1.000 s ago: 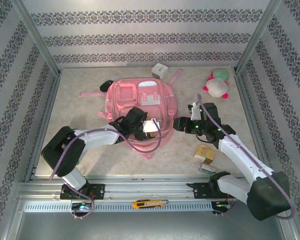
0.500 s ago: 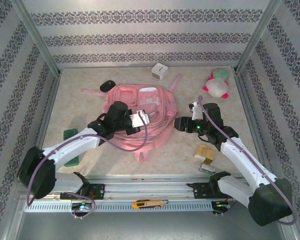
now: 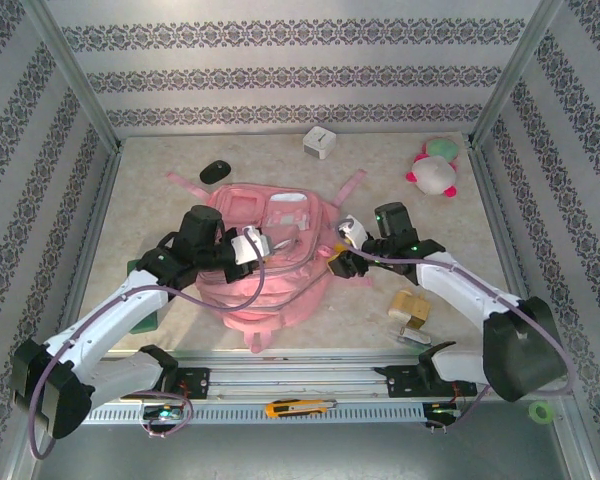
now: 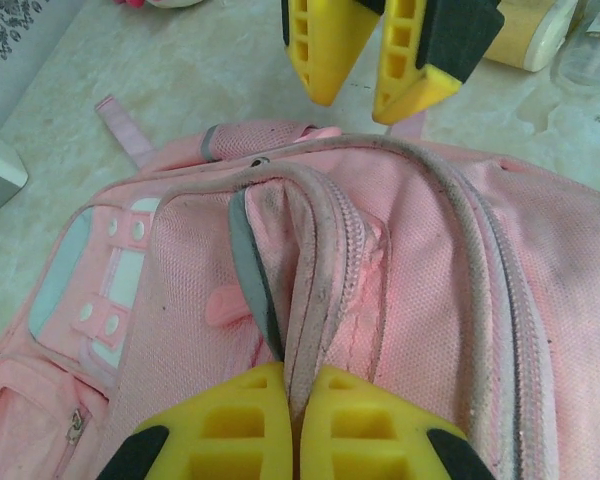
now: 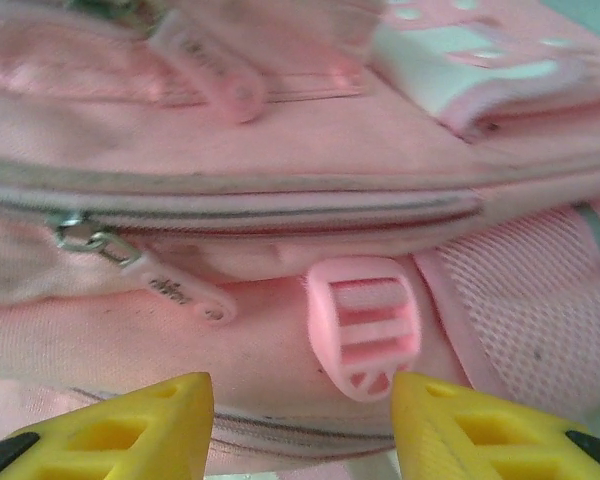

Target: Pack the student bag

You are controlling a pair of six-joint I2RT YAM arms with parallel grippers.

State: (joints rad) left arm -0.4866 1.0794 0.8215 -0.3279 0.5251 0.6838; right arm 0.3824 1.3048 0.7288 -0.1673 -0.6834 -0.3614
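Right claw (image 3: 336, 264) now at bag (image 3: 280, 295) edge

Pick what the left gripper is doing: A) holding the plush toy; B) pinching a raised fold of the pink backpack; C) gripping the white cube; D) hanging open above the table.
B: in the left wrist view the left gripper is closed on a raised fold of the student bag.

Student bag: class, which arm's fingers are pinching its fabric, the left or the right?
The left arm's fingers, shut on a raised fold of the student bag; the right arm's fingers stand apart, gripping nothing.
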